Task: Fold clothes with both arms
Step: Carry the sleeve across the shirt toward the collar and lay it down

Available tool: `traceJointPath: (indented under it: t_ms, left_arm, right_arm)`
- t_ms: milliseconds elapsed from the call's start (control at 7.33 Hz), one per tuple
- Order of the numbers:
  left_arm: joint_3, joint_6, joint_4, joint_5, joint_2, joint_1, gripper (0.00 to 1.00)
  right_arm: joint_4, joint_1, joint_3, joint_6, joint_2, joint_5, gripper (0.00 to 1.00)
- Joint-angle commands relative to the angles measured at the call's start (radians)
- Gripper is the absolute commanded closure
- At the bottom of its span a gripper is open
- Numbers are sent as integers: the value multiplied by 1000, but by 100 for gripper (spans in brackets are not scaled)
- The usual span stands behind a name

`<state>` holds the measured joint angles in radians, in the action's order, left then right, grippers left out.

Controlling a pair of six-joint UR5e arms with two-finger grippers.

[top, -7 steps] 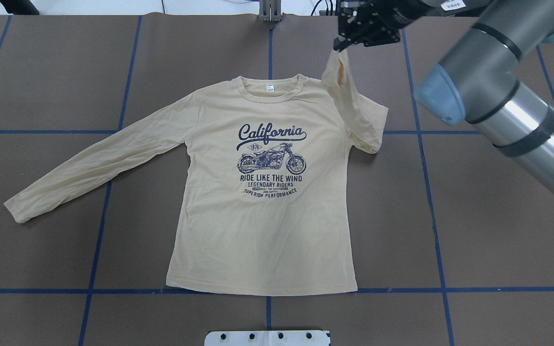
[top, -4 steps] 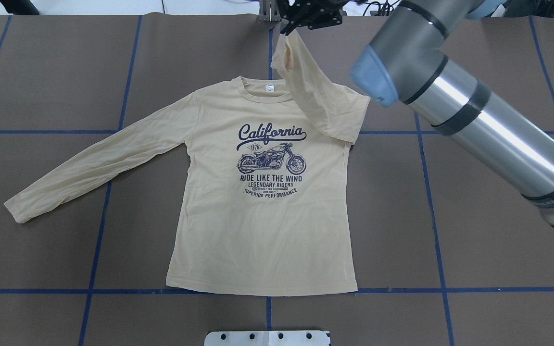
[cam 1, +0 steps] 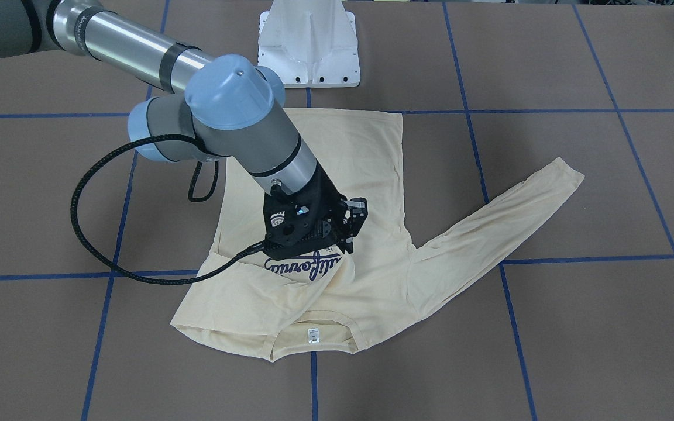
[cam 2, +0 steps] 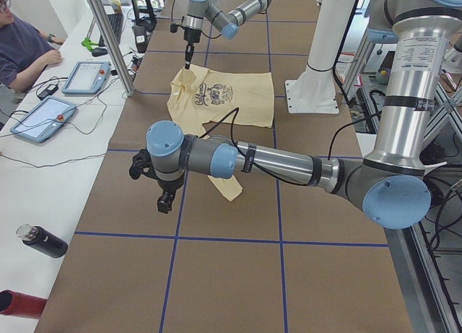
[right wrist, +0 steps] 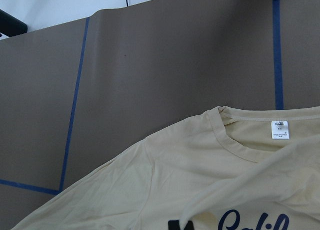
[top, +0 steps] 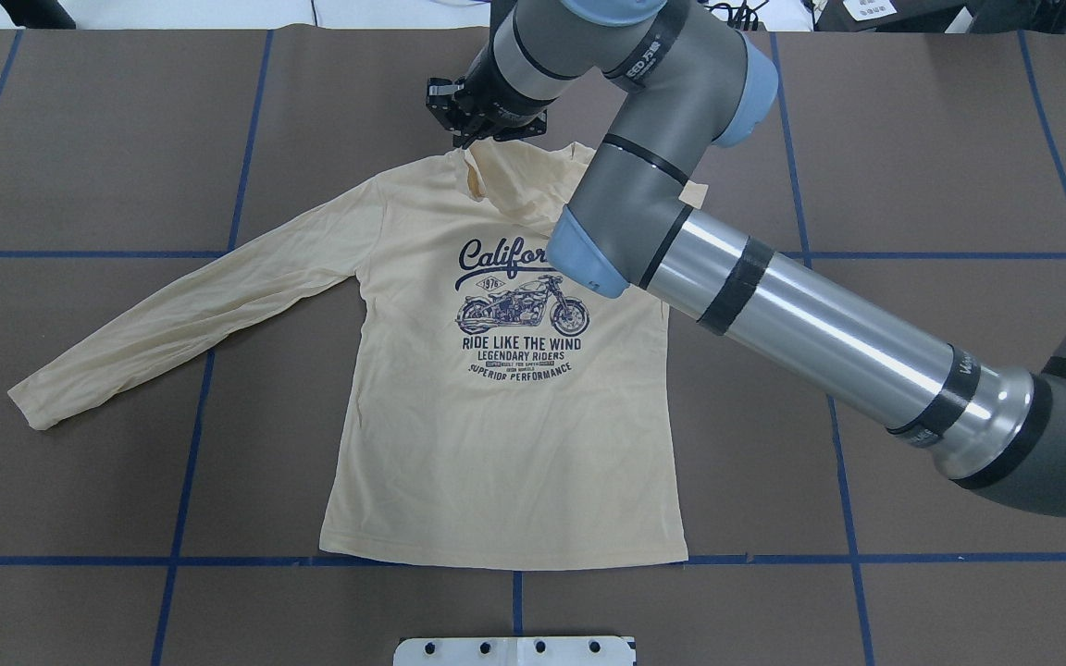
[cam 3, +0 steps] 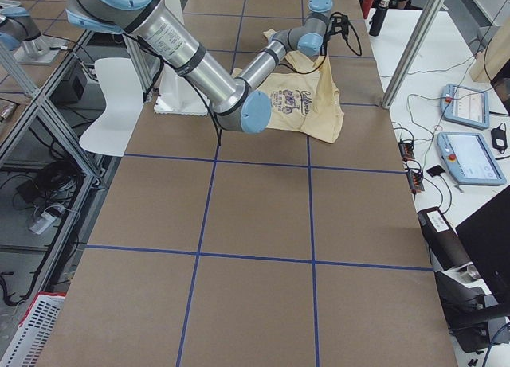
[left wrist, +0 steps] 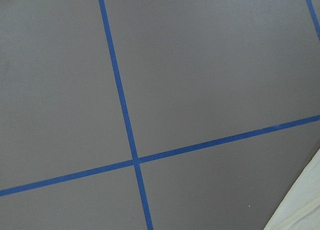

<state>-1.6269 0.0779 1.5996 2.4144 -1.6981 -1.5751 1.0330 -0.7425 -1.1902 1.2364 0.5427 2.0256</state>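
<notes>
I see the shirt (top: 496, 444) lying flat in the middle of the table (top: 80, 139), print side up. Its bottom edge runs along a blue tape line (top: 218, 560), not far from the white base (top: 514, 650). My right gripper (top: 464, 139) is pinched tight on the end of one sleeve (top: 514, 171). It holds that end up near the collar (cam 1: 313, 345), so the sleeve bends in over the top of the chest. The other sleeve (top: 191, 314) lies straight out to the side and crosses another tape line. My left gripper (cam 2: 166, 201) hangs over bare table near the end of that sleeve, apart from it. I cannot tell if its fingers are apart or together. There is bare brown table all around the shirt, with lots of room past both side edges.
</notes>
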Motion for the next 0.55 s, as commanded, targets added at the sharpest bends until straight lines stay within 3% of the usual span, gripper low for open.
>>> traceJointPath:
  t_ms: [0,136,273,409]
  left_arm:
    - [13,-1,2,0,-8,1,1]
    - [16,-3,19,0,-8,1,1]
    - [18,-3,19,0,-8,0,1]
    - [22,-3,20,0,-8,1,1]
  right_arm:
    - [-11,28,137,0,-94,-42,100]
    - [-14,31,179,-2,-113,-53,100]
    - [-16,69,219,0,-148,-150,100]
    - [-102,95,298,0,-180,-200,71]
